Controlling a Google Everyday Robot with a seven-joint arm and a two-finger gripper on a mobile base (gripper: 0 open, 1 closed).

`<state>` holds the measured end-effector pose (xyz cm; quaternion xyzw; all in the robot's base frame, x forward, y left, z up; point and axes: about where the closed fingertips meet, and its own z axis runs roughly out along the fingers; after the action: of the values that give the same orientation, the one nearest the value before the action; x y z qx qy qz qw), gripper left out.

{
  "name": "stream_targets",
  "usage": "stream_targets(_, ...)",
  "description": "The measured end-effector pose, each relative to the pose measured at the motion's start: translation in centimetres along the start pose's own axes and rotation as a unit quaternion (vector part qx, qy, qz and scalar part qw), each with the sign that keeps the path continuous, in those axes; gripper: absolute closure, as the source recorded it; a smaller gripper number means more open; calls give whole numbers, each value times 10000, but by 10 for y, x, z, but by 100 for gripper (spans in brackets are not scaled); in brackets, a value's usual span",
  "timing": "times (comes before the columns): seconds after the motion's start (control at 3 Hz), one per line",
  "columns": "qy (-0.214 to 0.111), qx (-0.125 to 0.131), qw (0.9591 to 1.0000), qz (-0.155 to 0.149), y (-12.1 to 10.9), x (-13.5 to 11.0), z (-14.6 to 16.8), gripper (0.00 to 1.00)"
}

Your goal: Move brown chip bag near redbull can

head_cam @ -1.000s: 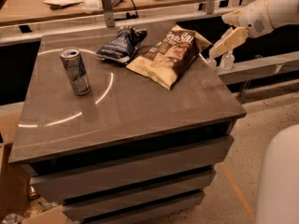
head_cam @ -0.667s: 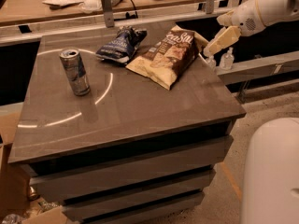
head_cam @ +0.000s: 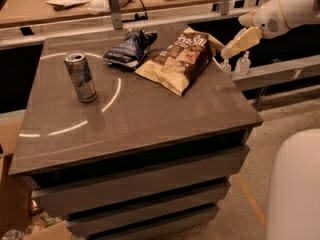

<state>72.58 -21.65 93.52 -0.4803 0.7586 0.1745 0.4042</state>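
brown chip bag (head_cam: 179,60) lying diagonal, top far-right, gripper (head_cam: 231,49) just beside top

Glossy brown chip bag (head_cam: 180,59), metal redbull can (head_cam: 80,77), semi-gloss tabletop (head_cam: 150,119), matt plastic gripper (head_cam: 231,48) rt of bag.

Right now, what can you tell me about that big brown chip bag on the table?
The brown chip bag is large, flat and crinkly: dark brown with tan edges, white script lettering and a chip picture. It lies face up, angled, at the back right of the table. A smaller blue bag lies close on its left; the can stands apart, farther left. The gripper hangs by its far right corner; contact cannot be told.
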Motion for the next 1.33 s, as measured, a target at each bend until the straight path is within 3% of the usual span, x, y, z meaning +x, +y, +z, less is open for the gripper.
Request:
stream_targets(0.33, -466, 286, 9984, 158, -7, 6, -6, 0)
stream_targets(0.67, -991, 541, 9934, 208, -10, 8, -1, 0)
stream_targets(1.0, -1303, 614, 9893, 219, -7, 11, 14, 0)
stream_targets(1.33, -1361, 642, 9883, 255, -7, 17, 31, 0)
